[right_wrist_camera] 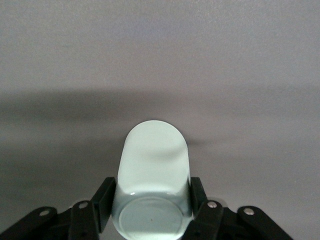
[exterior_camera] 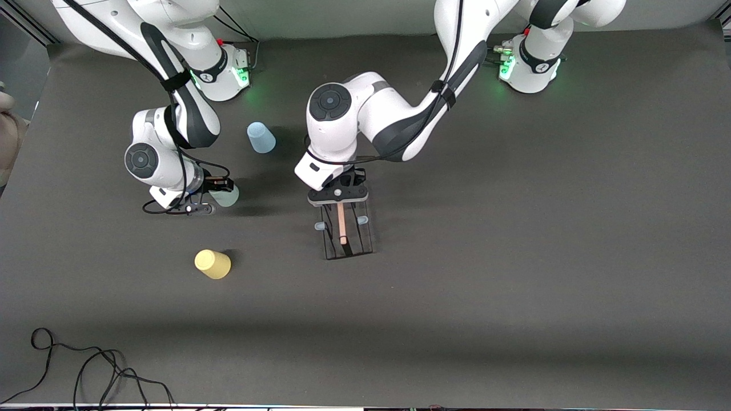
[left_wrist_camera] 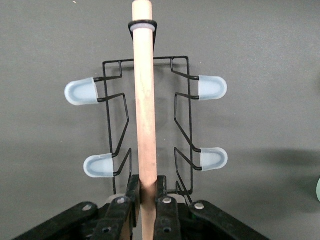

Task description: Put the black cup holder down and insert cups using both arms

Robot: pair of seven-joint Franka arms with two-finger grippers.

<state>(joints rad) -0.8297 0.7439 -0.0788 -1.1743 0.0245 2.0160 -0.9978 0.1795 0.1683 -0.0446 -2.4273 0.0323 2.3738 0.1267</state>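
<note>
The black cup holder (exterior_camera: pixel 346 228) is shown standing on the table (exterior_camera: pixel 514 257) near its middle, with its wooden rod handle (left_wrist_camera: pixel 145 100) clamped between the closed fingers (left_wrist_camera: pixel 122 210) of the left gripper (exterior_camera: pixel 341 197). 4 pale-tipped pegs (left_wrist_camera: pixel 80 92) are seen in the left wrist view, all bare. The right gripper (exterior_camera: pixel 219 185), toward the right arm's end of the table, is shown with its fingers (right_wrist_camera: pixel 102 200) closing on both sides of the pale green cup (right_wrist_camera: pixel 152 175), near its closed base; whether the cup is clear of the table cannot be told. The light blue cup (exterior_camera: pixel 261 137) is set farther from the front camera, and the yellow cup (exterior_camera: pixel 213 264) nearer to it; both lie apart from the holder.

The step in hand is judged to be the gripping of the green cup for a peg. A light squeeze is advised, since the wall is thin. The cup's open mouth should be aligned with a peg tip before it is slid on, and the holder should be kept steady by the left gripper so that it is not tipped by the push.
</note>
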